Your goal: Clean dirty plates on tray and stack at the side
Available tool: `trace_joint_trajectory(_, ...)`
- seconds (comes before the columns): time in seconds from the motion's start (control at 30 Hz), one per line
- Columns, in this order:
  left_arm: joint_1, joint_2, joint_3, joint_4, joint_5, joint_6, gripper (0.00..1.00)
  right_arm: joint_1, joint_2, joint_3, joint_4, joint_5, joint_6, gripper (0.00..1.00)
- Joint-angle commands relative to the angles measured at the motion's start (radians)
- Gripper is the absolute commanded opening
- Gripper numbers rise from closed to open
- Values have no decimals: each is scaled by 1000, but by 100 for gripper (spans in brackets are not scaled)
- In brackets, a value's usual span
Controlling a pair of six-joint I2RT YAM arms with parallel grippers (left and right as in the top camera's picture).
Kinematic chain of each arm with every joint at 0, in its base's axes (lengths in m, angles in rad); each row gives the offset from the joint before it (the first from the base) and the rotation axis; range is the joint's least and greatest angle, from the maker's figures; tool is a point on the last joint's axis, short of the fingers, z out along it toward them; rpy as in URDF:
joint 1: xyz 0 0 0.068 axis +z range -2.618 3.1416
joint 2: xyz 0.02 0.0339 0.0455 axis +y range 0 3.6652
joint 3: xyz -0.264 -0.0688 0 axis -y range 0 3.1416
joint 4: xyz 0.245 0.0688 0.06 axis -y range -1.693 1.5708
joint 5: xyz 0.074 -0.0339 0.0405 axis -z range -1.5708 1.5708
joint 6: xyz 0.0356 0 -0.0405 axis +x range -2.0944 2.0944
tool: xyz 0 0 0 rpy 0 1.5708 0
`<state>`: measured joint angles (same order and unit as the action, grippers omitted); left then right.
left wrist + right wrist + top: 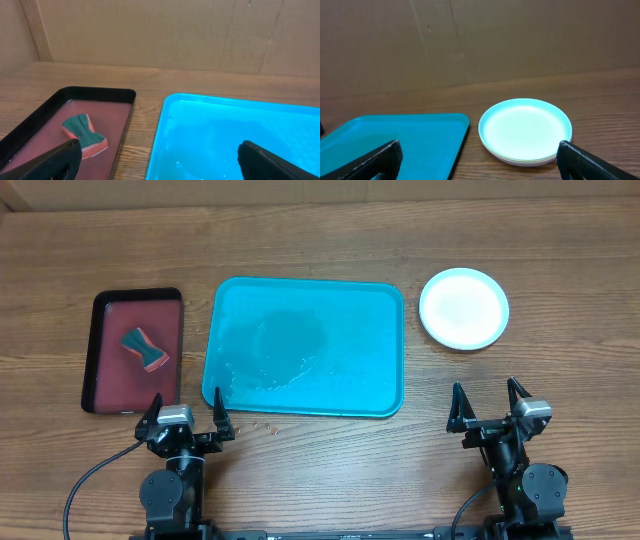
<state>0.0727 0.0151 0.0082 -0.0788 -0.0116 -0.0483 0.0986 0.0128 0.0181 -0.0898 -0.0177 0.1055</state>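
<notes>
Well, I see the left gripper [186, 405] released at the near edge of the tray [300, 412], and the right gripper [485, 395] released to the right of it. The plates [463, 308] sit stacked, apart from its right rim.

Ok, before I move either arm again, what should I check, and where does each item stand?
1. Turquoise tray free of plates: ok. It holds only a wet film and droplets.
2. Plate stack on the table to the right of the tray, not touching it: ok.
3. All three plates in the stack: cannot tell. The right wrist view shows layered rims, but the count is unclear.
4. Sponge back in the dark red tray: ok.
5. Left claw open and empty, near the table's front edge: ok.
6. Right claw open and empty, short of the stack: ok.
</notes>
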Motion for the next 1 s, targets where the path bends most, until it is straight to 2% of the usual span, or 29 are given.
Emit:
trace_joint_trajectory(0.0,5,-11,-3,1,5,19,100,-5,-10,-10,5,23,-77,100)
trace_joint_trajectory(0.2,5,-11,-3,1,5,19,100,-5,-10,-10,4,17,-219,100)
trace_joint_trajectory(0.97,5,-11,-3,1,5,19,100,-5,-10,-10,6,17,-204,100)
